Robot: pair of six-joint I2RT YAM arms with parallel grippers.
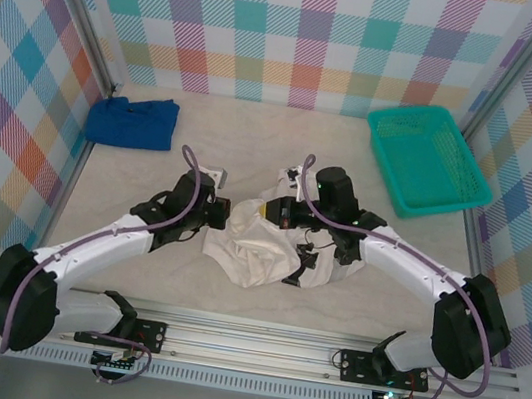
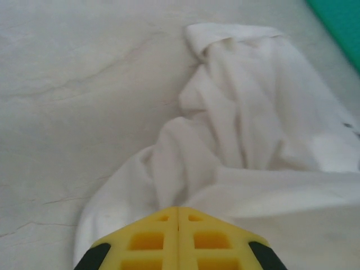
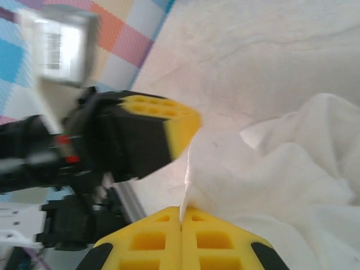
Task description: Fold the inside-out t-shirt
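At the far right corner of the desk (image 1: 254, 147): teal basket (image 1: 411, 114), mesh floor bare. Mid-desk, between both arms: white t-shirt (image 1: 263, 250), crumpled into a heap. Lies longest from left to right, with one bunched fold reaching toward the far side. Near its left edge: the left gripper (image 2: 178, 212), fingers closed tight but empty. Pinched near its top by the right gripper (image 3: 181, 211), pressed together on a thin upstanding edge. Far left: blue cloth (image 1: 132, 122), well apart.
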